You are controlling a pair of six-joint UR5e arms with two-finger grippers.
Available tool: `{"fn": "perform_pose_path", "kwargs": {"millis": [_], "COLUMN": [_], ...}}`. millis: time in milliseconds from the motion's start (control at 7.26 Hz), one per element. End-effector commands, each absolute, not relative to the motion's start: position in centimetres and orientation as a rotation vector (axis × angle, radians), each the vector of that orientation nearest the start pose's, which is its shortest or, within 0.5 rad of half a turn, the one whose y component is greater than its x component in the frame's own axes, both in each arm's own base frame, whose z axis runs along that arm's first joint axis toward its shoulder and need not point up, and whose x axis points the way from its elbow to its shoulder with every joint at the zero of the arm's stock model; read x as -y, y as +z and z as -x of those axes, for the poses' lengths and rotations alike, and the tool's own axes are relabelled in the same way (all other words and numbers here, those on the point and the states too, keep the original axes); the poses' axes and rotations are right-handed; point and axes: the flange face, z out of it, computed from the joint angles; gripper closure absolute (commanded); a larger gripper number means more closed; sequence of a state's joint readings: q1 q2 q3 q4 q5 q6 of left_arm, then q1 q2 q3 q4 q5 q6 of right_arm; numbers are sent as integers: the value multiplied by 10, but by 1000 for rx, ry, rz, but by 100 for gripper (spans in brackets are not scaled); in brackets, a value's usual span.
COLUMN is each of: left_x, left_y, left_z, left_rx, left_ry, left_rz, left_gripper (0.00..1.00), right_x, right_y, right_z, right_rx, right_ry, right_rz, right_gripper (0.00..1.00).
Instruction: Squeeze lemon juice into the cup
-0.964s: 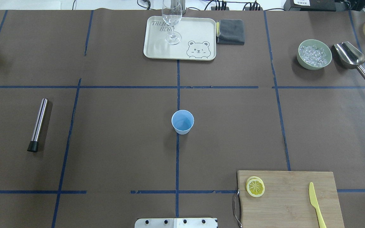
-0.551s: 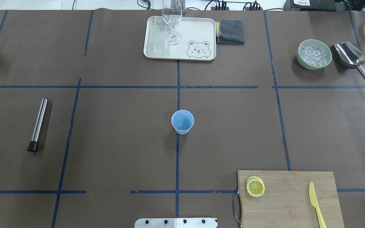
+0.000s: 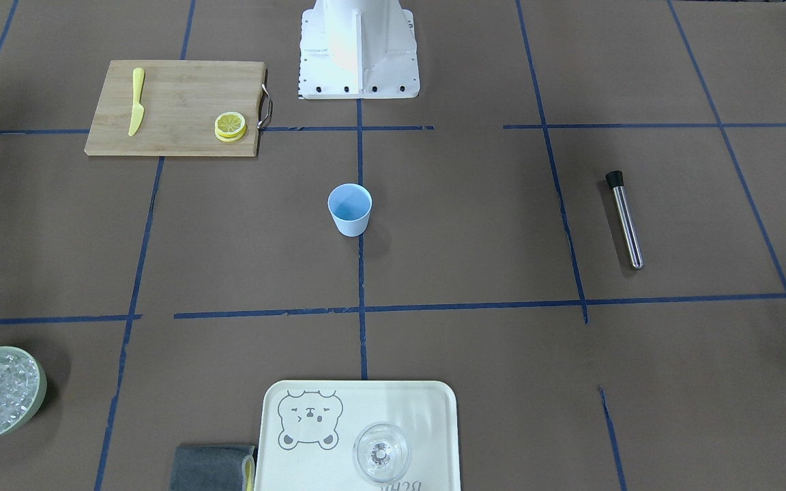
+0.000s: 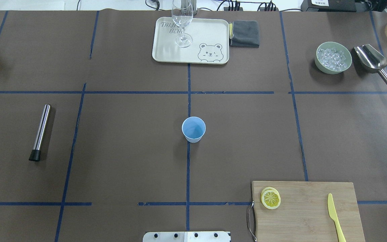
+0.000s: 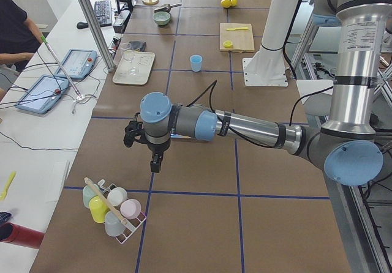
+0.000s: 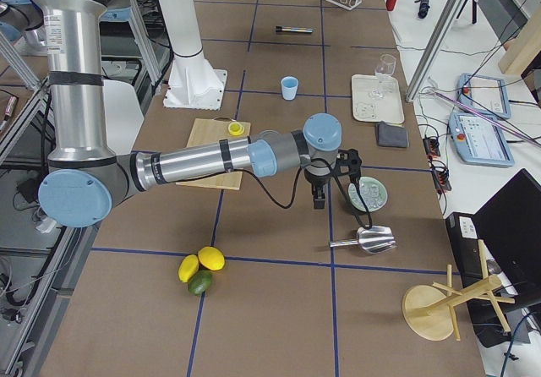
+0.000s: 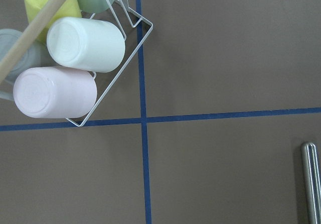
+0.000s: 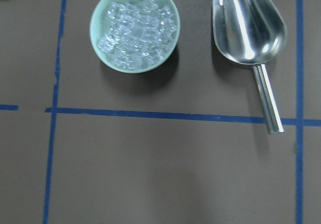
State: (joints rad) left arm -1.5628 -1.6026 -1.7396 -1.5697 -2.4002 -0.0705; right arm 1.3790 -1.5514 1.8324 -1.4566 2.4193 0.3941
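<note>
The light blue cup (image 4: 193, 129) stands upright and empty at the table's middle; it also shows in the front view (image 3: 350, 209). The lemon slice (image 4: 270, 198) lies on the far left corner of the wooden cutting board (image 4: 307, 215), seen from the front too (image 3: 230, 125). My left gripper (image 5: 155, 161) hangs over the table's left end, above a rack of cups, far from the blue cup. My right gripper (image 6: 320, 198) hangs over the right end near the ice bowl. Both show only in the side views, so I cannot tell whether they are open or shut.
A yellow toy knife (image 4: 334, 215) lies on the board. A pale green bowl of ice (image 4: 333, 57) and a metal scoop (image 4: 373, 64) sit far right. A tray (image 4: 210, 33) with a stemmed glass (image 4: 182, 23) stands at the back. A steel muddler (image 4: 40, 131) lies left. A cup rack (image 7: 75, 58) is under the left wrist.
</note>
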Motion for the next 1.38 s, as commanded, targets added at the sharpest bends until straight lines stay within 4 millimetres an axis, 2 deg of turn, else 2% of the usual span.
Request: {"fn": "perform_pose_path", "kwargs": {"millis": [0, 138, 275, 551, 688, 964, 1239], "left_x": [515, 516, 517, 517, 516, 516, 517], "left_y": [548, 548, 549, 549, 551, 552, 557], "left_z": [41, 30, 23, 22, 22, 22, 22], "left_rx": [-838, -841, -843, -845, -845, -844, -844], "left_ry": [9, 15, 21, 22, 21, 21, 18], "left_rz": [-177, -178, -169, -166, -163, -163, -155], "left_gripper": [0, 0, 0, 0, 0, 0, 0], "right_x": [486, 464, 442, 386, 351, 287, 240], "right_y": [427, 399, 375, 341, 327, 327, 339], "right_z": [129, 167, 192, 254, 296, 366, 401], "right_rx": [845, 877, 900, 938, 929, 890, 860], "right_ry": [116, 142, 174, 175, 173, 174, 173], "right_rz": [-142, -106, -105, -111, -131, -160, -197], "right_gripper": [0, 0, 0, 0, 0, 0, 0]}}
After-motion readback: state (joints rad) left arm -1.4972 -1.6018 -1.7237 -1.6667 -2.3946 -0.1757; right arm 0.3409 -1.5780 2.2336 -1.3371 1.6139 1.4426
